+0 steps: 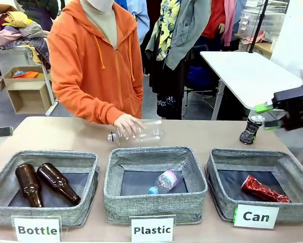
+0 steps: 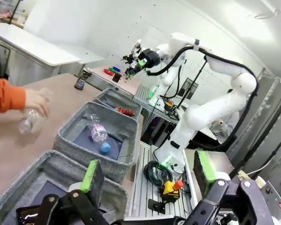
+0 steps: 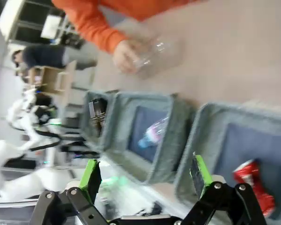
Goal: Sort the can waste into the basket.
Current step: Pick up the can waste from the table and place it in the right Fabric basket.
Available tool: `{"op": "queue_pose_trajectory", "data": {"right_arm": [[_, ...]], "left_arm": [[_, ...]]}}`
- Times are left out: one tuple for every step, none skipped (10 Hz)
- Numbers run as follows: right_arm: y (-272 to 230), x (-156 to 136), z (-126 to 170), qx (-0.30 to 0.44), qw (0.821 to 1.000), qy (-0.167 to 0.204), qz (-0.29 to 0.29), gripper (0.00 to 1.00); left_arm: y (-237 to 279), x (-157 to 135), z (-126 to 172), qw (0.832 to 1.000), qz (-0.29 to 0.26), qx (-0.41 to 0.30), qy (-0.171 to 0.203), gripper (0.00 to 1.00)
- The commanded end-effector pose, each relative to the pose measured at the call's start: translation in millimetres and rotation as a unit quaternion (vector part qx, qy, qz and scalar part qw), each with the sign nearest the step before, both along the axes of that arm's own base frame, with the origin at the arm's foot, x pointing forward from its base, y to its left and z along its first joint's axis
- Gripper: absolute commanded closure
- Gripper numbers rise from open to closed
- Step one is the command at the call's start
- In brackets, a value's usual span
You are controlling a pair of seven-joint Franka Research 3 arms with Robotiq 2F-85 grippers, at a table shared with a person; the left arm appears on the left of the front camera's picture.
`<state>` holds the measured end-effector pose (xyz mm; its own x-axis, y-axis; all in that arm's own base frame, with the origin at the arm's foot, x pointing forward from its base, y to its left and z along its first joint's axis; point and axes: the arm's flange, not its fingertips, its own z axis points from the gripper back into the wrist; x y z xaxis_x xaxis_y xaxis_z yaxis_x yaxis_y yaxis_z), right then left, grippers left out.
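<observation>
- Bright, even indoor light; the Can basket casts only a faint, soft shadow.
- The front view is sharp around that basket.
- The right wrist view is motion-blurred throughout, basket included.
- The left wrist view bows at its edges; the ceiling glares far above the basket.

With the dial centred on the Plastic bin and 12 o'clock toward the person, the table from 10 to 11 o'clock lies mostly bare and open to a reach. At 12 o'clock the person's hand rests on a clear bottle and blocks the middle. At 2 o'clock the dark can stands on the table just behind the basket, with the right gripper hanging wide-spread near its 3 o'clock side; the basket is open from above, and the red can takes its right half, leaving the left floor bare.
</observation>
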<state>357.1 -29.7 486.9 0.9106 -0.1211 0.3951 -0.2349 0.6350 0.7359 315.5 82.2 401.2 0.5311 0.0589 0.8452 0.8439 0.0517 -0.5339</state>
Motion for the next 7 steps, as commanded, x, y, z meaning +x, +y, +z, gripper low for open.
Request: {"op": "queue_pose_trajectory", "data": {"right_arm": [[-15, -12, 9, -0.226, 0.945, -0.226, -0.071, 0.0], [-30, -14, 9, -0.266, 0.926, -0.26, -0.063, 0.0], [-40, -15, 0, -0.279, 0.915, -0.289, -0.043, 0.0], [-47, -18, -10, -0.32, 0.897, -0.3, -0.06, 0.0], [-59, -20, -19, -0.341, 0.881, -0.321, -0.064, 0.0], [-74, -20, -28, -0.327, 0.873, -0.347, -0.099, 0.0], [-70, -7, 34, -0.304, 0.913, -0.272, -0.018, 0.0]], "left_arm": [[-6, -2, 4, 1.0, 0.012, -0.007, 0.003, 0.0], [-6, -2, 4, 1.0, 0.012, -0.007, 0.003, 0.0], [-6, -2, 4, 1.0, 0.012, -0.007, 0.003, 0.0], [-6, -2, 4, 1.0, 0.012, -0.007, 0.003, 0.0], [-6, -2, 4, 1.0, 0.012, -0.007, 0.003, 0.0], [-6, -2, 4, 1.0, 0.012, -0.007, 0.003, 0.0], [-6, -2, 4, 1.0, 0.012, -0.007, 0.003, 0.0]]}}
